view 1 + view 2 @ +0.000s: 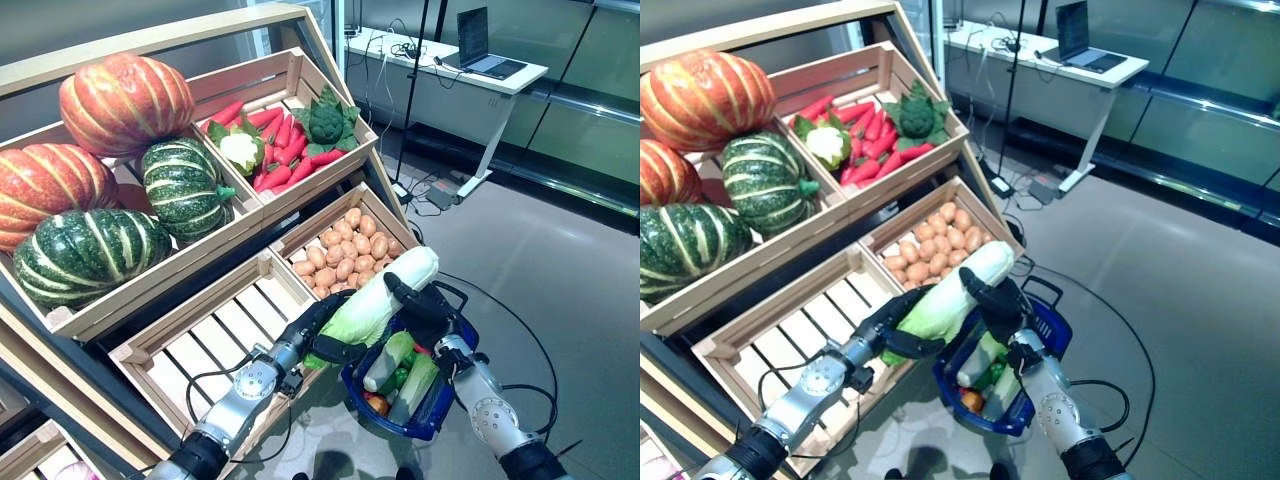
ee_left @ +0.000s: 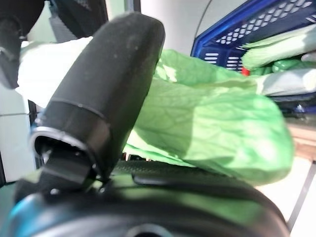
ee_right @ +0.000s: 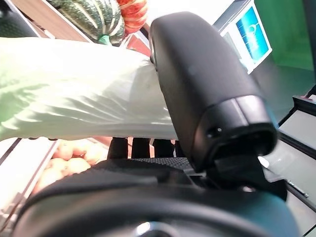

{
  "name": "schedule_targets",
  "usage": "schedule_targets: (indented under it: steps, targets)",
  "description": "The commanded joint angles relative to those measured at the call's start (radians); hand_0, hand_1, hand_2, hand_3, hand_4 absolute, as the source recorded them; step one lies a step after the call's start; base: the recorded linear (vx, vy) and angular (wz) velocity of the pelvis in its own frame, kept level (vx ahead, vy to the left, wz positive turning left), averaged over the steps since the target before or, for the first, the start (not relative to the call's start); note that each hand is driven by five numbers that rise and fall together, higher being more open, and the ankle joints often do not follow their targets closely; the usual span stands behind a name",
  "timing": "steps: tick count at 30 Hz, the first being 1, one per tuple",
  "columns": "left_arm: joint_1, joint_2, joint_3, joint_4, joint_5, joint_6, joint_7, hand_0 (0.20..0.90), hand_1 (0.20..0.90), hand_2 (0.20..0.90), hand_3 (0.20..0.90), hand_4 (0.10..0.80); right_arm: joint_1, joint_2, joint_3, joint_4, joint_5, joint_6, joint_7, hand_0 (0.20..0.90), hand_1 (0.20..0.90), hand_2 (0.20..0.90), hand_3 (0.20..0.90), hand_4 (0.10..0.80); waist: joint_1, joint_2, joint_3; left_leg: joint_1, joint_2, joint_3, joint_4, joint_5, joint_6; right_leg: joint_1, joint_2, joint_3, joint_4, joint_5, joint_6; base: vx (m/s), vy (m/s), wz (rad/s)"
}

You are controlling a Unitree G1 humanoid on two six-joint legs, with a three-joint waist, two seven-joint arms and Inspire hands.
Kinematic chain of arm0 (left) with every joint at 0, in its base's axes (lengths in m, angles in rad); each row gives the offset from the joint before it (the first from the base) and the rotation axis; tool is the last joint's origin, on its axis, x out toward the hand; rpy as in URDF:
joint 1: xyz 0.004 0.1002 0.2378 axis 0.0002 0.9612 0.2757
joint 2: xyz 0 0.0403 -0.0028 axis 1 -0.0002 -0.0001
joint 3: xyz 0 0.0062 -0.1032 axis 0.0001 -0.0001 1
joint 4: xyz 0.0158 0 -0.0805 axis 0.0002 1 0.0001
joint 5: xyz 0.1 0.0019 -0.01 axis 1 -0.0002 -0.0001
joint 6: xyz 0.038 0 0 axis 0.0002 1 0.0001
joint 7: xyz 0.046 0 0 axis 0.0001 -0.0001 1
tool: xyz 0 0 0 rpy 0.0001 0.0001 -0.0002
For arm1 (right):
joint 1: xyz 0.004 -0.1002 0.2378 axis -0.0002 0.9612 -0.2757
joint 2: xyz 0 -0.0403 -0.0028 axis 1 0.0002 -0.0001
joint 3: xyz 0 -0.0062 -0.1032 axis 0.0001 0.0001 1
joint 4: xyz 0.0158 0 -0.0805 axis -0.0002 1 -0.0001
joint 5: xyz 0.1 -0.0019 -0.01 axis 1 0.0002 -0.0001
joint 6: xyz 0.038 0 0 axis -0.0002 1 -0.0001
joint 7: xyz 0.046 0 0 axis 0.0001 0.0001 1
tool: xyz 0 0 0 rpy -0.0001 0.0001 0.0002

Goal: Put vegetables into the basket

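Both hands' fingers (image 1: 331, 322) around cabbage (image 1: 385, 292) above basket (image 1: 447, 400), grey floor (image 1: 570, 280)

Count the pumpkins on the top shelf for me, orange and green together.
4. Orange pumpkin at the back, second orange pumpkin at the left edge, green striped pumpkin in the middle, second green pumpkin in front. More may sit beyond the left edge.

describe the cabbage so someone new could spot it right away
Start at the wooden rack, then drop to the blue basket on the floor. The cabbage lies above its rim, gripped by the left hand and right hand. It is long, white shading to leafy green, bigger than the basket's contents.
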Motion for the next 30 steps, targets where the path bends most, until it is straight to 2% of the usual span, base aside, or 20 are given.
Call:
schedule_targets:
  steps: [1,16,22,26,30]
  targets:
    - [-0.066,0.002,0.08,-0.053,-0.082,-0.061,-0.015,0.9,0.9,0.9,0.9,0.8,-0.128,0.013,-0.176,-0.136,0.036,-0.099,0.076,0.3,0.3,0.3,0.3,0.4,0.019,-0.016,-0.011,0.047,0.038,-0.045,0.009,-0.098,-0.018,0.004,-0.034,-0.033,0.041,0.004,0.0,-0.017,-0.033,0.04]
    - [-0.035,0.027,0.129,-0.08,-0.108,-0.023,-0.045,0.9,0.9,0.9,0.9,0.8,-0.139,-0.119,-0.372,-0.116,-0.109,-0.137,-0.004,0.3,0.3,0.3,0.3,0.4,0.009,-0.027,-0.007,0.038,0.046,-0.051,0.009,-0.097,-0.025,0.011,-0.023,-0.036,0.016,0.016,-0.004,0.0,0.0,0.0]
    - [-0.036,0.039,0.14,-0.09,-0.134,-0.014,-0.038,0.9,0.9,0.9,0.9,0.8,-0.148,-0.195,-0.428,-0.086,-0.275,-0.137,-0.138,0.3,0.3,0.3,0.3,0.4,0.003,-0.03,-0.003,0.033,0.049,-0.044,0.009,-0.095,-0.025,0.004,-0.021,-0.03,0.022,0.013,-0.004,0.0,0.0,0.0]
    - [-0.036,0.049,0.137,-0.104,-0.161,-0.012,-0.045,0.9,0.9,0.9,0.9,0.8,-0.155,-0.246,-0.462,-0.001,-0.308,-0.149,-0.221,0.3,0.3,0.3,0.3,0.4,0.006,-0.032,-0.002,0.034,0.047,-0.044,0.009,-0.096,-0.024,0.003,-0.02,-0.03,0.027,0.01,-0.004,0.0,0.0,0.0]
    - [-0.029,0.056,0.136,-0.134,-0.2,-0.003,-0.057,0.9,0.9,0.9,0.9,0.8,-0.153,-0.263,-0.468,0.067,-0.281,-0.165,-0.238,0.3,0.3,0.3,0.3,0.4,0.014,-0.032,0.002,0.035,0.046,-0.047,0.009,-0.096,-0.022,0.004,-0.019,-0.031,0.031,0.008,-0.007,0.005,-0.008,0.0]
